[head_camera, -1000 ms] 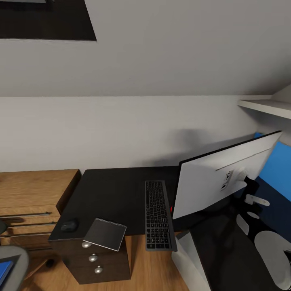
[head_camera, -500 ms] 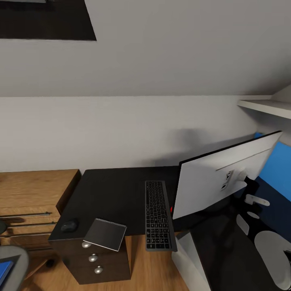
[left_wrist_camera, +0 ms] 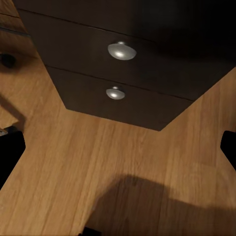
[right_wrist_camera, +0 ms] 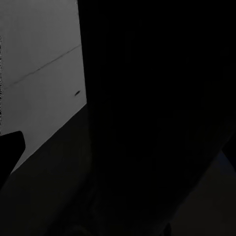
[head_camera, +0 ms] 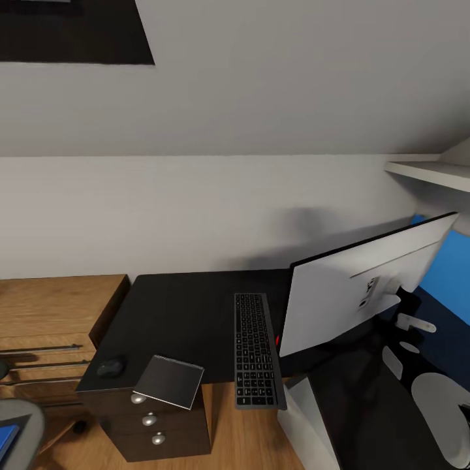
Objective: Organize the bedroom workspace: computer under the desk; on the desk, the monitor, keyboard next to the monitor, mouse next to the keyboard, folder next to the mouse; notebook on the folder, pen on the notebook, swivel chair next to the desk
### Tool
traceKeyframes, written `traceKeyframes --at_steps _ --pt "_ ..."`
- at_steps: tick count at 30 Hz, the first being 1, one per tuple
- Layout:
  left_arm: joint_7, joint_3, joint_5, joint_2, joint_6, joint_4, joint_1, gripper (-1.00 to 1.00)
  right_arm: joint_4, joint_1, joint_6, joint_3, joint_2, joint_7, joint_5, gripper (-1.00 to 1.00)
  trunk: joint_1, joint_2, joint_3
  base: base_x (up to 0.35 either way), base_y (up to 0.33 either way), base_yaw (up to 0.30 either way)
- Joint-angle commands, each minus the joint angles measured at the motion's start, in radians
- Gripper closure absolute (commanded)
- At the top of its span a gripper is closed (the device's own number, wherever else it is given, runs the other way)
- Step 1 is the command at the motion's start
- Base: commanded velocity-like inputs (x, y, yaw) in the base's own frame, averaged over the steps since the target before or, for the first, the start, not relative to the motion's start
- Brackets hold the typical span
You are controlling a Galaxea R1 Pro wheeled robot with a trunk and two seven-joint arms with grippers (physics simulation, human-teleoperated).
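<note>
**Counter with keyboard, mouse and notebook; chair at the corner**

From the head view the black counter (head_camera: 189,307) stands against a pale wall. The keyboard (head_camera: 256,349) lies lengthwise on it, its near end jutting over the front edge. Just beside the keyboard stands the monitor (head_camera: 362,287), its light grey back facing the camera and the screen tilted. A small red light (head_camera: 277,339) shows in the gap between keyboard and monitor, on something mostly hidden behind them.

The mouse (head_camera: 111,367) sits on the counter's near left corner. Near it the notebook (head_camera: 170,380) lies askew, one corner hanging over the front edge above the drawers (head_camera: 156,421) with their round silver knobs. A light-wood shelf unit (head_camera: 55,320) stands touching the counter's left side. At the lower left corner a grey chair (head_camera: 19,424) shows in part, with a sliver of blue folder (head_camera: 5,438) on its seat.

The left wrist view looks onto the drawer front and two knobs (left_wrist_camera: 121,50) above the wood floor (left_wrist_camera: 98,162); the left pincer's dark fingertips (left_wrist_camera: 10,155) sit at opposite edges, spread wide, holding nothing. The right wrist view is almost wholly dark; I cannot tell how the right pincer stands.
</note>
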Motion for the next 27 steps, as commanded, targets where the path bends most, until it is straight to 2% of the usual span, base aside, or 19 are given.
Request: traceKeyframes --at_steps 1,7,8,27 --pt "0.007 -0.004 0.009 0.001 -0.002 -0.001 0.000 -1.00 0.001 -0.001 -0.004 -0.001 0.000 -0.002 0.001 -1.00 0.000 -0.001 -0.001 0.001 0.000 0.000" --pt "0.008 -0.005 0.009 0.001 -0.002 0.001 0.000 -1.00 0.001 -0.001 -0.005 -0.001 0.000 -0.002 0.001 -1.00 0.000 -0.001 -0.001 0.000 0.000 0.000" --pt "0.008 -0.005 0.009 0.001 -0.002 0.002 0.000 -1.00 0.001 -0.001 -0.005 -0.001 0.000 -0.002 0.001 1.00 0.000 -0.001 -0.001 0.000 0.000 0.000" --pt "0.006 -0.007 0.009 0.001 -0.002 0.002 0.000 -1.00 0.000 -0.001 -0.006 0.001 0.000 0.000 0.001 1.00 0.000 -0.001 -0.001 0.000 0.000 0.000"
